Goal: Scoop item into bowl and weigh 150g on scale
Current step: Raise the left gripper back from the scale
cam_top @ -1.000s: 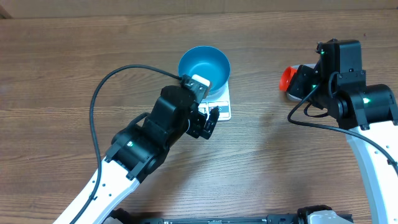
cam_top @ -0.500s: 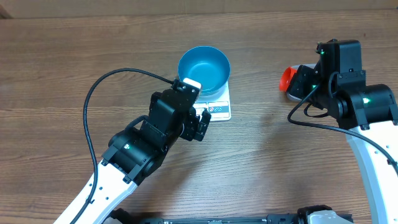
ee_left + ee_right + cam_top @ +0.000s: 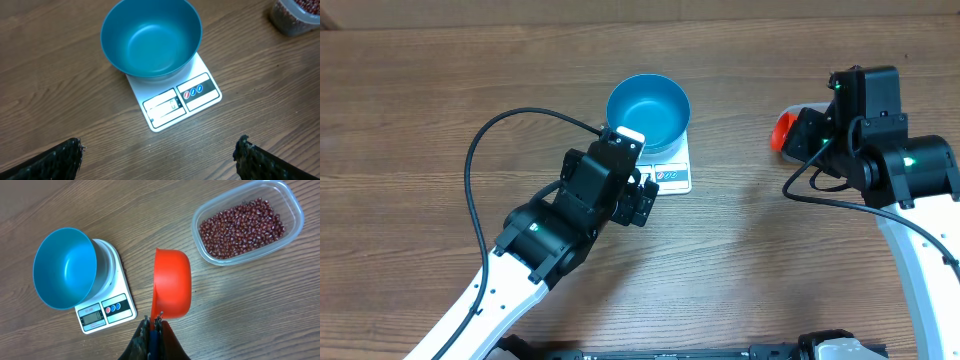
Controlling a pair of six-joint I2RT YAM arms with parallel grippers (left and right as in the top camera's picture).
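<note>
right hand: (image 3: 154, 320) clamped tight on the handle of the orange scoop (image 3: 171, 282); cup sticks straight out ahead, no beans visible in it.
beans: (image 3: 241, 227) all in the clear tub (image 3: 295, 210), ahead-right of the right hand, just past the scoop. Looks staged for a short dip.
bowl: (image 3: 64, 267) ahead-left of that hand, empty, sitting on the scale (image 3: 107, 311); display edge uncovered so it can be read.
left hand: (image 3: 157, 155) spread wide, holding nothing, above the tabletop (image 3: 50, 100) just short of the scale; probably parked off the pour path.
step: first scoop not yet taken, my read.
</note>
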